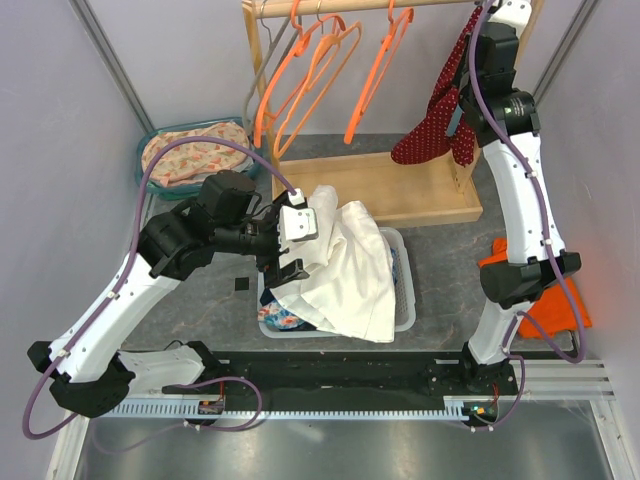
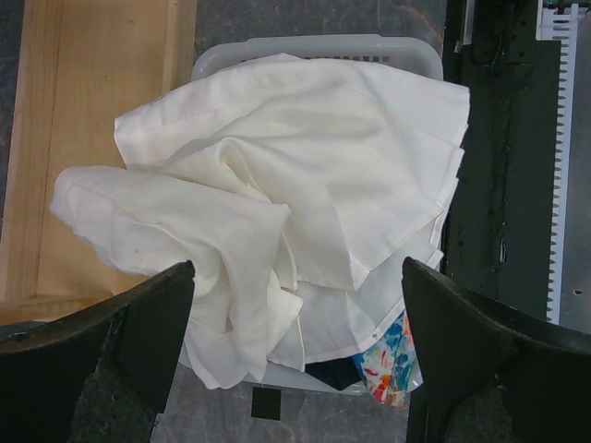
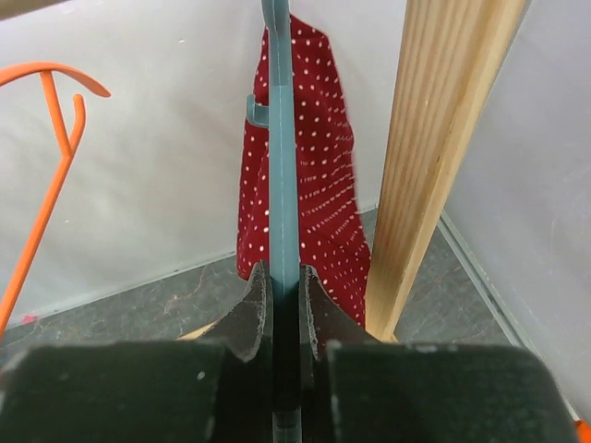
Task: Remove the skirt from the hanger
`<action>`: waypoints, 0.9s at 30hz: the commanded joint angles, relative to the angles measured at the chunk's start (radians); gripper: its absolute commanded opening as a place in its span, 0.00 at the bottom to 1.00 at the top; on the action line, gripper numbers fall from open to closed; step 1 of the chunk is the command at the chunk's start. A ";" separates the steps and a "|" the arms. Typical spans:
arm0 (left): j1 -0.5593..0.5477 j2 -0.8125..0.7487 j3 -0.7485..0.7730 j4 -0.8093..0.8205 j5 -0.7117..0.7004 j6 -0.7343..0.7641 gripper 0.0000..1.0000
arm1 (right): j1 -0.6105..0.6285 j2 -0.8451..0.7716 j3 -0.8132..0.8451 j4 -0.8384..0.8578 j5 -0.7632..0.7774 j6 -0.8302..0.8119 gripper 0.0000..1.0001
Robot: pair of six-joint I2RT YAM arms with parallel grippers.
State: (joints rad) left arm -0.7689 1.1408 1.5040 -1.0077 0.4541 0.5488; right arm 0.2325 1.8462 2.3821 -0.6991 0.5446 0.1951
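Observation:
The red white-dotted skirt (image 1: 430, 130) hangs on a teal hanger at the right end of the wooden rail. In the right wrist view the skirt (image 3: 319, 185) hangs behind the hanger's teal bar (image 3: 282, 166). My right gripper (image 1: 472, 60) (image 3: 283, 277) is shut on that bar, high by the rail. My left gripper (image 1: 290, 250) (image 2: 295, 277) is open and empty, above a white cloth (image 1: 350, 270) (image 2: 295, 157) heaped in a clear basket (image 1: 405, 300) (image 2: 314, 46).
Orange hangers (image 1: 315, 70) and a grey one (image 1: 258, 85) hang bare on the rail. The rack's wooden base (image 1: 400, 190) and post (image 3: 443, 157) stand nearby. A teal basket of floral cloth (image 1: 190, 155) is at the back left. An orange cloth (image 1: 560, 310) lies at the right.

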 commanded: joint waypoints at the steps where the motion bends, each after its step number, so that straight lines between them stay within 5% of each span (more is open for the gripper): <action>1: 0.005 -0.009 0.019 0.000 0.029 0.011 1.00 | 0.033 -0.047 0.089 0.142 0.023 -0.049 0.00; 10: 0.006 -0.016 -0.001 0.000 0.029 0.016 1.00 | 0.073 -0.160 -0.001 0.305 -0.107 -0.135 0.00; 16: 0.010 -0.030 0.001 0.027 0.025 -0.016 1.00 | 0.074 -0.336 -0.211 0.127 -0.210 -0.099 0.00; 21: 0.022 -0.021 -0.071 0.133 -0.031 -0.242 1.00 | 0.074 -0.586 -0.507 -0.025 -0.372 -0.063 0.00; 27: 0.023 -0.002 0.002 0.081 0.263 -0.263 1.00 | 0.076 -0.923 -0.587 -0.184 -0.593 -0.029 0.00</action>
State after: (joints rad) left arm -0.7509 1.1454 1.4357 -0.9386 0.5049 0.3641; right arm 0.3054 1.1385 1.8065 -0.8791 0.1448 0.1287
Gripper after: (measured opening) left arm 0.993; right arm 0.097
